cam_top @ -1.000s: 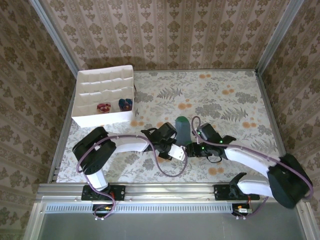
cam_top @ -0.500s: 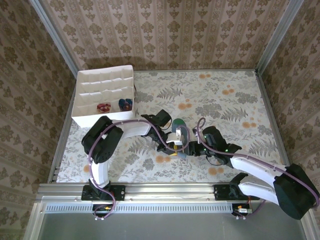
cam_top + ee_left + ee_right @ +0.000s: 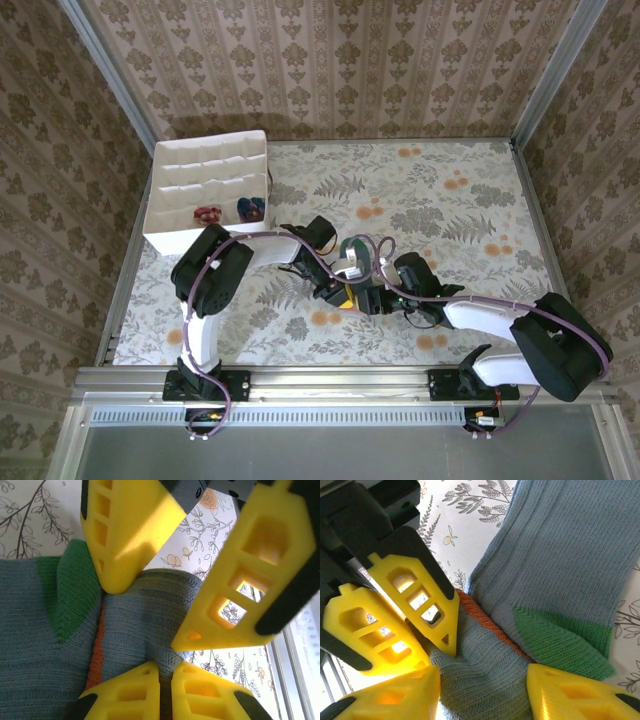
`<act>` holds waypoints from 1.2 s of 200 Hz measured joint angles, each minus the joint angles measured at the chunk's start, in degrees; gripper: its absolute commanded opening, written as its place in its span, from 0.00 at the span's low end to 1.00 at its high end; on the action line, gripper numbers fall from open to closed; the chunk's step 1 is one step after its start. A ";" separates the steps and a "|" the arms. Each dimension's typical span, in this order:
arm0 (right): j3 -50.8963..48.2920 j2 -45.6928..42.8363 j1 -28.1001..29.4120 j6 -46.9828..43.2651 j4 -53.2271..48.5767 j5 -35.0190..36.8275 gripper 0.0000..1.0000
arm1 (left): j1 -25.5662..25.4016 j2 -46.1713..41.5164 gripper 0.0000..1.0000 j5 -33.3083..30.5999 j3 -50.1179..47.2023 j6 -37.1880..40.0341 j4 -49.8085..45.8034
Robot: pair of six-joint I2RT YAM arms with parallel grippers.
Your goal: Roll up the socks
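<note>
I see the grey-blue sock (image 3: 570, 545) folded over on the floral tabletop (image 3: 480, 190), between both arms. My right end effector (image 3: 484, 670) stands half open, straddling the fold. My left end effector (image 3: 162, 667) is pinched shut on it.

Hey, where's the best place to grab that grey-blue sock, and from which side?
Pinch the raised fold of the grey-blue sock beside its orange cuff, coming down from above: there the fabric is doubled and humped, elsewhere flat.
</note>
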 measured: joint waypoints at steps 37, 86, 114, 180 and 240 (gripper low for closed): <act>0.00 0.07 0.11 -0.48 0.66 -0.24 0.54 | 2.27 0.31 0.00 0.81 -0.33 -5.60 1.75; 1.84 3.10 0.39 -1.84 0.26 -0.13 0.42 | 4.66 0.31 0.00 2.23 -1.55 -11.58 5.38; 4.57 4.98 0.70 -1.73 -3.43 1.57 0.12 | 4.74 0.17 0.01 2.14 -2.49 -12.41 7.39; 12.04 8.87 1.03 2.08 -13.57 3.65 0.01 | 3.80 -13.29 0.22 -7.85 -16.98 -11.02 24.04; 18.62 13.31 0.02 5.11 -21.55 2.51 0.00 | -4.50 -30.21 0.27 -24.79 -32.22 2.47 41.94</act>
